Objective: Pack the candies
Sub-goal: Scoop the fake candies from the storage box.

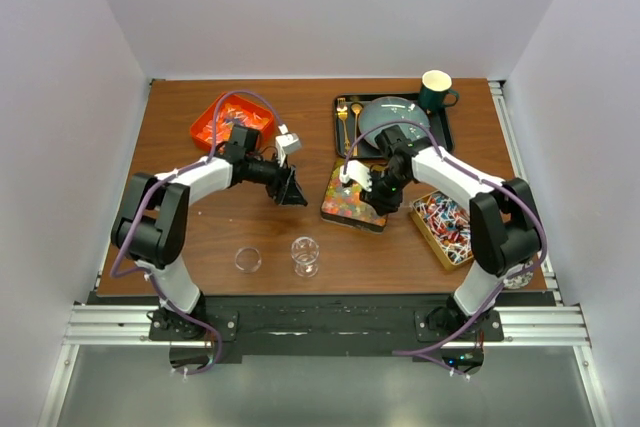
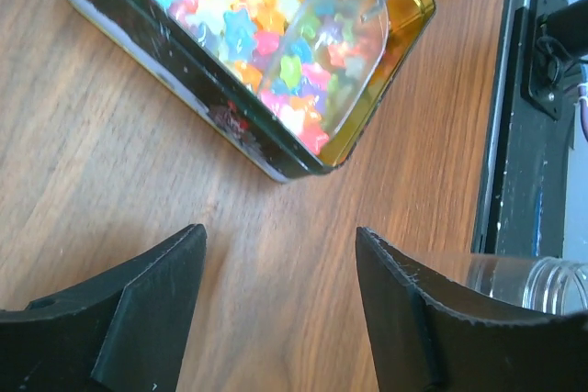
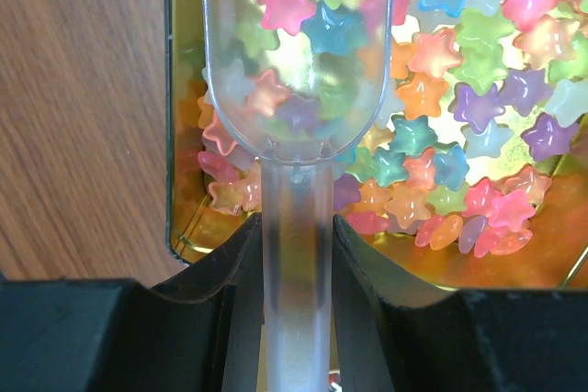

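The right gripper [image 3: 296, 259] is clamping a clear scoop [image 3: 296, 89] lying among candies [image 3: 478, 107] inside the tin [image 3: 182, 227]; the left gripper [image 2: 280, 273] is hovering agape beside that tin.

A brown wood-grain tabletop [image 1: 375, 257] fills the middle of the top view. Plain white walls box it in: a far wall [image 1: 330, 7], a left wall [image 1: 60, 127] and a right wall [image 1: 590, 97], all evenly lit with only soft shadows. A silver metal rail [image 1: 507, 127] runs along the tabletop's right edge. At the near edge lies a black strip [image 1: 320, 309], then a slotted aluminium beam [image 1: 110, 325], then smooth grey floor [image 1: 320, 392].
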`<action>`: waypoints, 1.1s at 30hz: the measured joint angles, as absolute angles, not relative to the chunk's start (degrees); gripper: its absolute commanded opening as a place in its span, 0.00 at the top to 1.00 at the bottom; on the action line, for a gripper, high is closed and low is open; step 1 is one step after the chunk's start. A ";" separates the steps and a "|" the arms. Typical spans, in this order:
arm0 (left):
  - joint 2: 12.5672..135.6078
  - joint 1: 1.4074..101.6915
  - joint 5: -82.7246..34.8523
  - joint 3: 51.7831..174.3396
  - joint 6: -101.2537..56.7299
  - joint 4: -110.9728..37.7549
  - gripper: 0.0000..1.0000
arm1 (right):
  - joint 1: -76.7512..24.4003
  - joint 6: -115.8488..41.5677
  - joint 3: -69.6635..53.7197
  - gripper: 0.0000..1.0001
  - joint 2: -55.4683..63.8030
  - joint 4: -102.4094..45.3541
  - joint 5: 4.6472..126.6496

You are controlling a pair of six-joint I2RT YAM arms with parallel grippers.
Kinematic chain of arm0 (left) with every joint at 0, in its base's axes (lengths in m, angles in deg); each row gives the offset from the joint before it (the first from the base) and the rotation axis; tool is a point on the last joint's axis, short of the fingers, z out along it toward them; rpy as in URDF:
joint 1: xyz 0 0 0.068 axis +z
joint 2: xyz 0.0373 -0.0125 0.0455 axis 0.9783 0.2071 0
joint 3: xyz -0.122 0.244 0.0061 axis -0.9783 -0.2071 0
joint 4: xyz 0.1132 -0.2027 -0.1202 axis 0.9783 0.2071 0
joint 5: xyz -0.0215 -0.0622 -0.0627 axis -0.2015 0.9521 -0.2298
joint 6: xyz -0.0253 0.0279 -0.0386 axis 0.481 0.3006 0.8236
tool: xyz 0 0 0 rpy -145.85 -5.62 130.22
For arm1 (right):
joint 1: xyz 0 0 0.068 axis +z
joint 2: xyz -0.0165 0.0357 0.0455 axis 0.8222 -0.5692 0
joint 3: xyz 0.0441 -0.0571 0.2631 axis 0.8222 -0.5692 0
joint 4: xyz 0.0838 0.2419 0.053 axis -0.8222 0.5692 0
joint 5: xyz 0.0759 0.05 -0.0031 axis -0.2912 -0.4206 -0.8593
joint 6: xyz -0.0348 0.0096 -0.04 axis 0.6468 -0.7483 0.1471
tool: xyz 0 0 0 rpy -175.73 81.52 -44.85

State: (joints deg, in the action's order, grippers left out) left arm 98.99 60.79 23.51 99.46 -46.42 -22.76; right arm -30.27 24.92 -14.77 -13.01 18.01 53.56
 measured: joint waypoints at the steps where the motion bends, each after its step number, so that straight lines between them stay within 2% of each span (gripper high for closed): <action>1: 98.75 60.84 23.24 99.57 -46.84 -21.84 0.29 | -30.42 24.55 -15.14 1.00 -12.88 17.40 53.21; 23: 97.66 61.16 15.22 107.35 -55.05 -10.54 0.28 | -35.90 18.19 -26.13 1.00 -3.11 6.58 47.64; 33: 97.68 63.35 12.80 108.66 -55.64 -9.73 0.27 | -37.67 13.46 -31.25 1.00 5.50 2.97 46.57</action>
State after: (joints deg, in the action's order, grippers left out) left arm 97.68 63.35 12.80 108.66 -55.64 -9.73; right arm -37.67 13.46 -31.25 5.50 2.97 46.57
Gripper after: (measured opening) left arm 0.729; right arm 0.328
